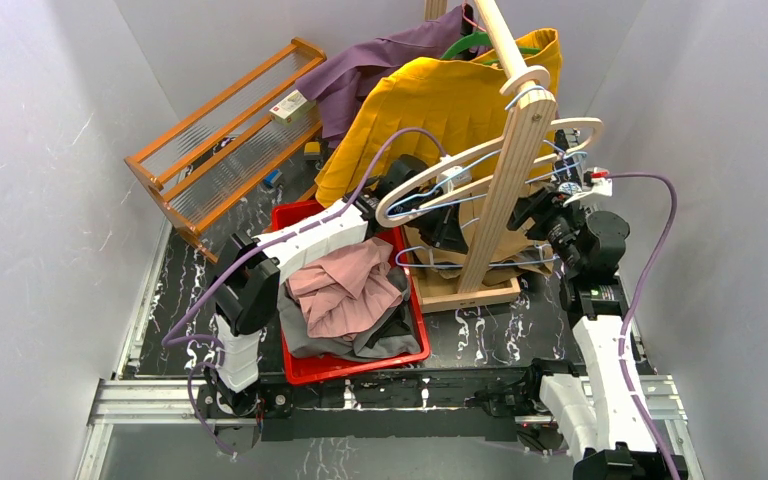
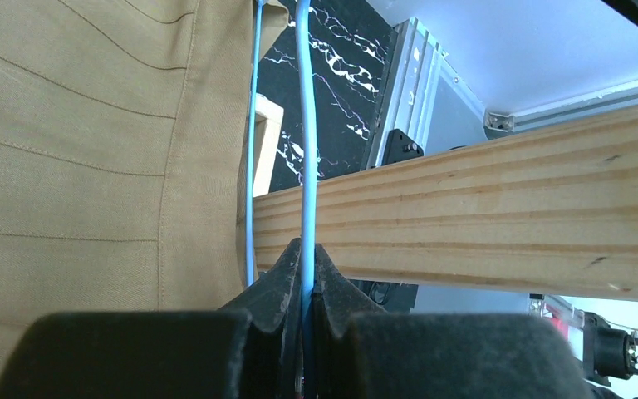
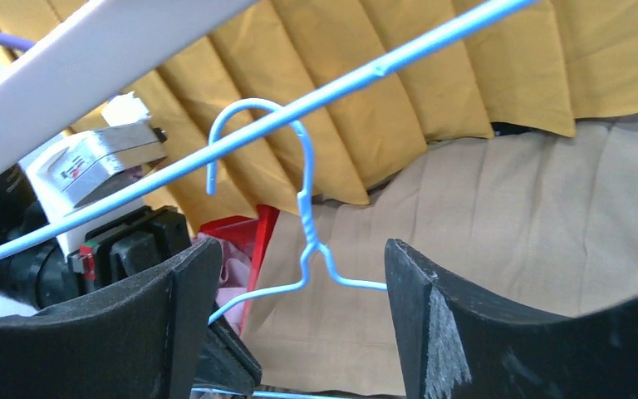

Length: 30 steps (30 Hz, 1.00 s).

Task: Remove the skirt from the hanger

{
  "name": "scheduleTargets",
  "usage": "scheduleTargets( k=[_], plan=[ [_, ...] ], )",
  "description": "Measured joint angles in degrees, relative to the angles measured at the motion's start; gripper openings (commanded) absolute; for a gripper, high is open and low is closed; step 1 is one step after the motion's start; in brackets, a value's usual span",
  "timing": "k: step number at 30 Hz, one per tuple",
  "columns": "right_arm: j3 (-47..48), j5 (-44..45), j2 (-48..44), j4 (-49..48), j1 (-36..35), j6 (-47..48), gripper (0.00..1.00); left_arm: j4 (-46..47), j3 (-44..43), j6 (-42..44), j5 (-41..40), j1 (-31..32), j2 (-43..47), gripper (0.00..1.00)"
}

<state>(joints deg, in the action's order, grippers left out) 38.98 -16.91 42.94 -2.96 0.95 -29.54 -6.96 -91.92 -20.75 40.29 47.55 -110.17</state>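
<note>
A tan skirt (image 2: 75, 166) (image 3: 482, 249) hangs on a thin blue wire hanger (image 2: 306, 125) (image 3: 303, 195) beside the wooden stand (image 1: 505, 190). My left gripper (image 2: 307, 249) (image 1: 438, 205) is shut on the hanger's wire, with the tan cloth just to its left. My right gripper (image 3: 301, 249) (image 1: 542, 212) stands open on the other side of the stand. The hanger's hook and twisted neck show in the gap between its fingers, touching neither. A second blue wire (image 3: 382, 66) crosses above it.
A yellow pleated skirt (image 1: 440, 100) and a purple garment (image 1: 380, 60) hang at the back. A red bin (image 1: 355, 368) of clothes sits front left of the stand. Pale wooden hangers (image 1: 480, 165) hook on the post. An orange wooden rack (image 1: 220, 130) leans at back left.
</note>
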Motion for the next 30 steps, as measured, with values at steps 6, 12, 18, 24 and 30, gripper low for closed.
scheduleTargets(
  k=[6,12,18,24,30],
  plan=[
    [1.53,-6.93,5.38,-1.07,-0.02,1.31,0.66,-0.63,0.00,0.61,0.04,0.61,-0.02,0.00],
    [2.86,-10.45,12.72,-1.57,-0.02,2.16,0.52,-0.79,0.00,1.40,0.48,1.20,-0.02,0.00],
    [2.78,-12.52,14.05,-4.96,-0.02,0.76,0.39,-1.03,0.00,1.68,-0.50,1.42,-0.02,0.00],
    [2.19,-13.55,15.89,-9.88,-0.02,-1.07,0.09,-1.16,0.00,1.62,-0.90,1.44,-0.02,0.08],
    [2.19,-12.26,17.16,-10.08,-0.02,-0.57,0.00,-2.08,0.02,2.21,-5.14,1.44,0.66,0.58]
  ],
)
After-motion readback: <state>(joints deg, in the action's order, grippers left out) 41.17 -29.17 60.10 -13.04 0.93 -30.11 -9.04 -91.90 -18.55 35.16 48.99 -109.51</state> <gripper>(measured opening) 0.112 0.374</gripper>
